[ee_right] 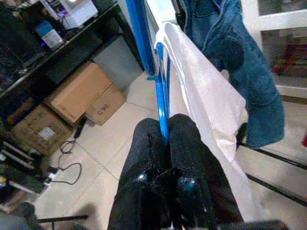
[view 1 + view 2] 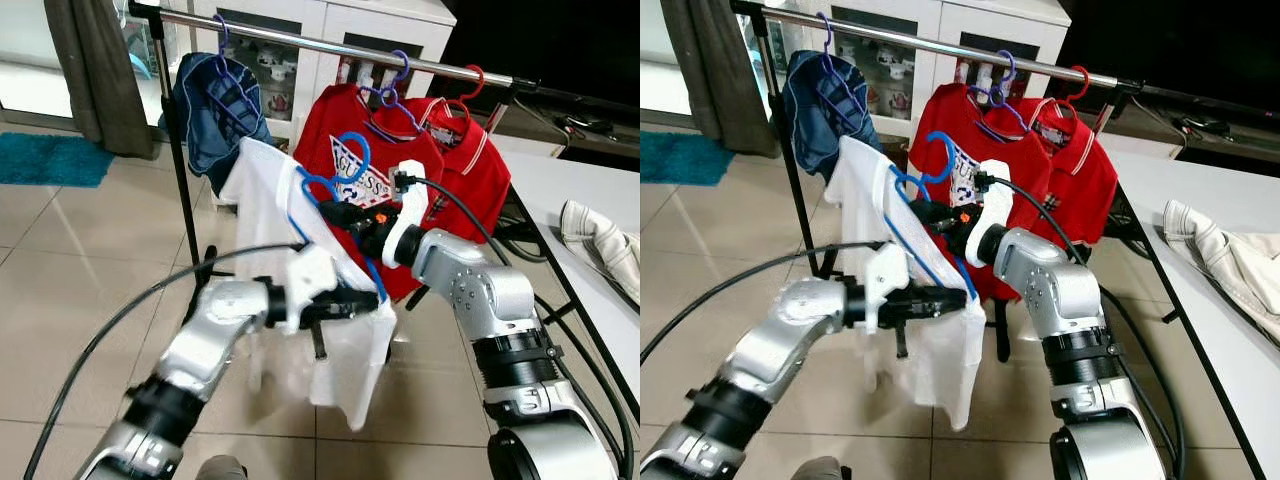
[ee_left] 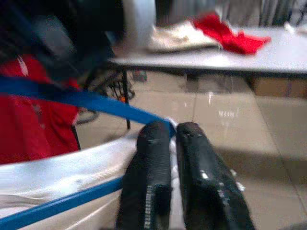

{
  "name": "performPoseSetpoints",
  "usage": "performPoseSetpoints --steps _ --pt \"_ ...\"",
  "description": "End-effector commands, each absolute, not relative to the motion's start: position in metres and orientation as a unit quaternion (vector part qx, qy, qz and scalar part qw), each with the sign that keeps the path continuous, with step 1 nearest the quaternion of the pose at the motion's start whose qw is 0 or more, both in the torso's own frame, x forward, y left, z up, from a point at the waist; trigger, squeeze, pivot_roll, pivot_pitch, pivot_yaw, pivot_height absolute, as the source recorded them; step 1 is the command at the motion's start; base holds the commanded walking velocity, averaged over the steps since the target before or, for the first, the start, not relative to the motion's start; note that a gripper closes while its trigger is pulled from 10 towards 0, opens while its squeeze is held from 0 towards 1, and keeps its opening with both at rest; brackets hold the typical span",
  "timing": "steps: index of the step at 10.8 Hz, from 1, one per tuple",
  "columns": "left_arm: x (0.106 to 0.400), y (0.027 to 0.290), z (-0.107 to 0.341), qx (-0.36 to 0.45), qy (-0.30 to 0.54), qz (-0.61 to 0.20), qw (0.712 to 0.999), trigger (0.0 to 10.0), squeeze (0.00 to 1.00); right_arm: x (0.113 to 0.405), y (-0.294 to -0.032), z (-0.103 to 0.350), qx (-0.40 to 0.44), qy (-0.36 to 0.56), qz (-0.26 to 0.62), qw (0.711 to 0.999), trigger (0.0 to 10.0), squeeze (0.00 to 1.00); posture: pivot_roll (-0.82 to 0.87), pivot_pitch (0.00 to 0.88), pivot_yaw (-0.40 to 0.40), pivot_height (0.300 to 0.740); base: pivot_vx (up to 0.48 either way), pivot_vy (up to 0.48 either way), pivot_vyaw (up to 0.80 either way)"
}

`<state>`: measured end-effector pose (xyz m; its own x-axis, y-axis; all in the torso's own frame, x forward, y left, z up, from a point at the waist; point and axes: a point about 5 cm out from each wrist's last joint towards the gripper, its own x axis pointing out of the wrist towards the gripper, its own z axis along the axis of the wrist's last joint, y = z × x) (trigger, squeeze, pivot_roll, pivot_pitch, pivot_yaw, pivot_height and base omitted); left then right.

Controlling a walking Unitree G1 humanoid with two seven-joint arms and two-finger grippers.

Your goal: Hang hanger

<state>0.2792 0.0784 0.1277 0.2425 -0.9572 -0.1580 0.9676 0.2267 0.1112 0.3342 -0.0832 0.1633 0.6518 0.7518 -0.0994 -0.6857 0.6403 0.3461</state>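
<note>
A blue hanger (image 2: 352, 150) carries a white shirt (image 2: 268, 185) and is held up in front of the metal clothes rail (image 2: 300, 42), its hook below the bar. My right gripper (image 2: 328, 212) is shut on the hanger just under the hook; the right wrist view has the blue bar (image 1: 162, 91) pinched between the fingers. My left gripper (image 2: 372, 300) is shut on the hanger's lower end, where the shirt's shoulder drapes over it. In the left wrist view its fingertips (image 3: 156, 136) close on blue hanger and white cloth.
On the rail hang a denim garment (image 2: 212, 115) at the left and two red shirts (image 2: 340, 135) (image 2: 472, 160) at the right, with bare bar between. A grey table (image 2: 560, 190) holding a white garment (image 2: 598, 235) stands to the right. A white cabinet (image 2: 340, 20) is behind.
</note>
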Motion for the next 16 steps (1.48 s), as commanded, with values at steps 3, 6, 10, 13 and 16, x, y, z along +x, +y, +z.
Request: performPoseSetpoints --steps 3,6,10,13,16 --pt "0.281 0.09 0.138 0.106 0.016 -0.604 0.789 10.0 1.0 0.339 -0.097 0.16 0.099 0.111 0.381 0.912 0.0 0.0 0.12 0.0 -0.17 0.74 0.0 0.0 0.0" --pt "0.274 0.102 0.157 0.073 -0.02 -0.557 0.827 10.0 1.0 0.339 -0.124 0.144 0.059 0.126 0.333 0.933 0.0 0.0 0.12 0.0 -0.165 0.74 0.0 0.0 0.0" --pt "0.253 0.153 0.138 0.063 0.036 -0.289 0.955 10.0 0.0 0.305 -0.151 0.109 0.059 0.185 0.229 0.954 10.0 0.0 0.13 0.0 -0.127 0.74 0.0 0.0 0.0" --pt "0.247 0.165 0.101 0.094 0.084 -0.144 0.982 10.0 0.0 0.286 -0.157 0.101 0.036 0.162 0.173 0.971 10.0 0.0 0.14 0.0 -0.124 0.74 0.0 0.0 0.0" --pt "0.256 0.141 0.102 0.085 0.059 -0.141 0.985 10.0 0.0 0.275 -0.162 0.085 0.078 0.181 0.118 0.973 10.0 0.0 0.09 0.0 -0.078 0.74 0.08 0.0 0.0"
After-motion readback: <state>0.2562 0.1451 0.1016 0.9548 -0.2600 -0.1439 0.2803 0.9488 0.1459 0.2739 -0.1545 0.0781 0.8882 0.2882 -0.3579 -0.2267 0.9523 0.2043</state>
